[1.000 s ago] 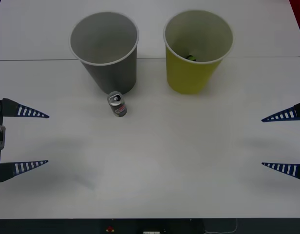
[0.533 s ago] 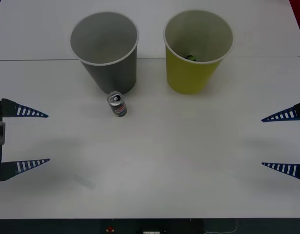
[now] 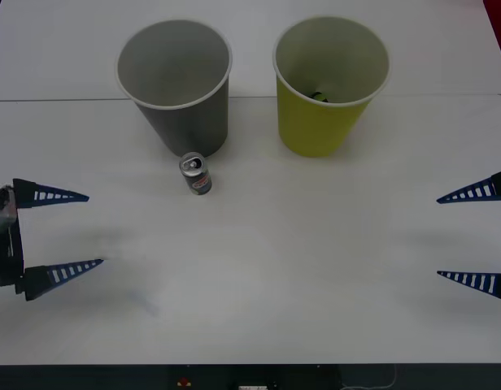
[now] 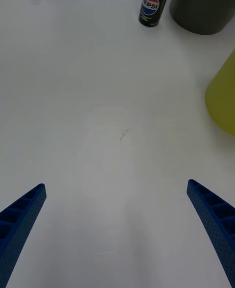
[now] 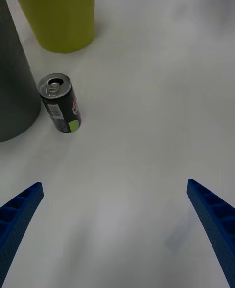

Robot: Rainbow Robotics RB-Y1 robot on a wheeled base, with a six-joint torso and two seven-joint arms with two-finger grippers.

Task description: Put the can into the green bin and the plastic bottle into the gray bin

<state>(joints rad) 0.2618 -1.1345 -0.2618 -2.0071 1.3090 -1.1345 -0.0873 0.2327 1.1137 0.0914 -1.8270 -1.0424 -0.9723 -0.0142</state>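
Both my grippers are wide open and hold nothing.

My left gripper (image 3: pixel 67 231) is at the left edge of the front picture, well above the white table (image 3: pixel 299 268), with its two blue fingers spread apart. My right gripper (image 3: pixel 470 236) is at the right edge, fingers spread too. The can (image 3: pixel 196 174) stands up a little left of the middle of the picture, just below the gray bin (image 3: pixel 177 85) and very close to it. The gray bin is at the upper left. The green bin (image 3: pixel 328 85) is beside it at the upper right, with something small and dark inside.
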